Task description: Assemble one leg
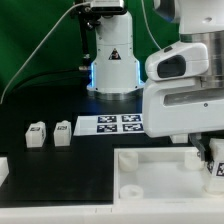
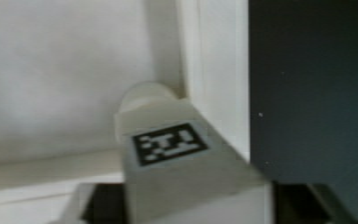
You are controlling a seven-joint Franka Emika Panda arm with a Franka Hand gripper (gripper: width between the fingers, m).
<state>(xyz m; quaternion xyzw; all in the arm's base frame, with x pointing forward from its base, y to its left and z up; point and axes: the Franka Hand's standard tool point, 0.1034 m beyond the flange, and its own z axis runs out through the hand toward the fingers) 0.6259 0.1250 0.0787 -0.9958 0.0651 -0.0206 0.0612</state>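
In the wrist view my gripper is closing on a white leg with its black-and-white tag facing the camera. The leg's far end lies over the edge of the large white tray-like part, with black table beside it. In the exterior view the gripper is at the right edge, low over that part's right end, and that leg is only partly seen. Two more legs stand on the table at the exterior view's left.
The marker board lies behind the tray-like part, in front of the robot's base. Another white piece shows at the exterior view's left edge. The arm's white body hangs over the right side.
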